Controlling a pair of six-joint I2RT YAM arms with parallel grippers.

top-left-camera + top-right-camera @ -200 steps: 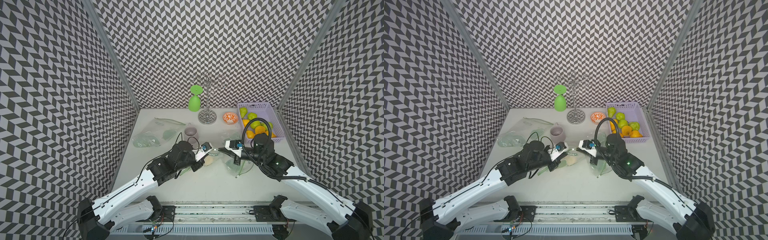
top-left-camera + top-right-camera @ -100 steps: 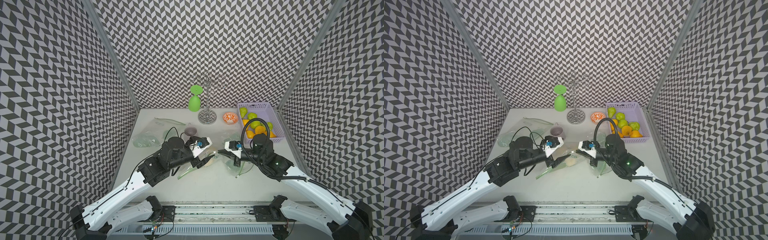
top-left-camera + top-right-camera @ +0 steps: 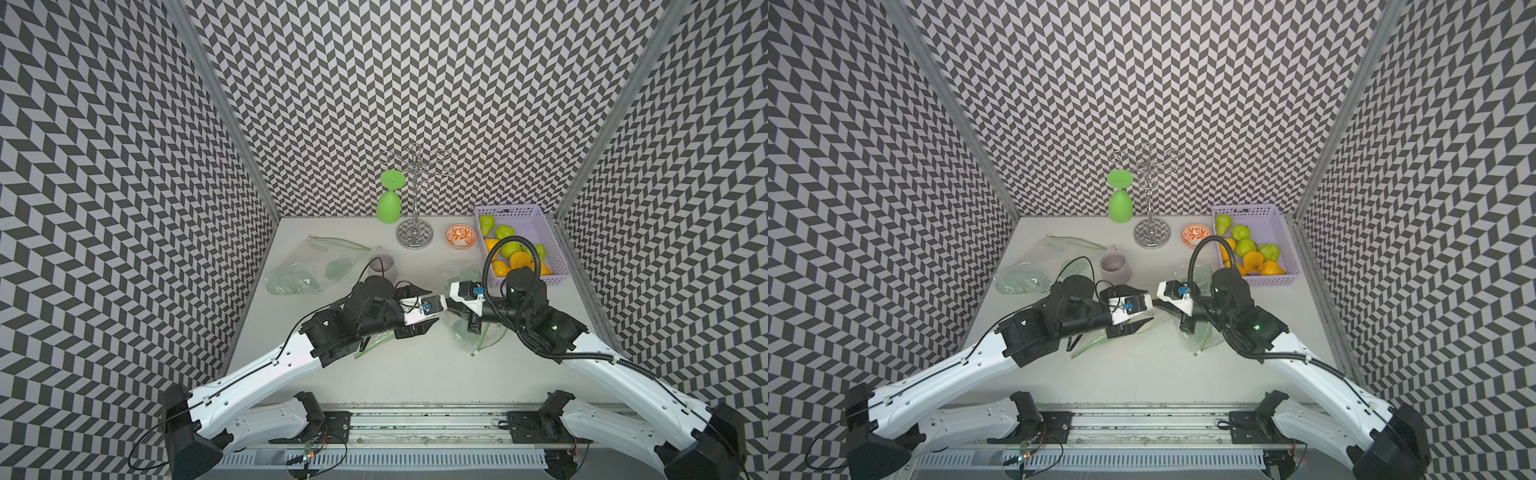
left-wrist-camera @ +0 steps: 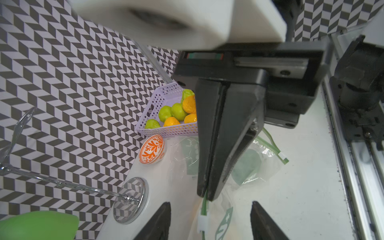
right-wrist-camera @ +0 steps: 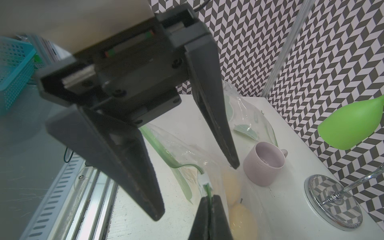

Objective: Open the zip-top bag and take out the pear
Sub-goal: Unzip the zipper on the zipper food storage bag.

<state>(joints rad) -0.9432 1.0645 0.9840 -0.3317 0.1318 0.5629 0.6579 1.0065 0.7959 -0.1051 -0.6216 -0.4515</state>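
Pear (image 5: 243, 220), pale yellow and smooth, sits inside the clear crinkly zip-top plastic bag (image 5: 182, 153) on the white desk (image 5: 286, 199), just past the right pincer's (image 4: 204, 195) tips. That right pincer stays clamped shut on the bag's green zip strip (image 4: 204, 204), anchoring it. And the left pincer (image 5: 195, 190) is back: nipped shut here a second ago, then swung away wide, now returned about half open and empty, black tapered fingers either side of the small hard white slider (image 5: 204, 179), not touching. I'd say a fresh bite at the slider is coming, since the pear isn't out yet. Film looks thin, glossy, floppy, so it may bunch
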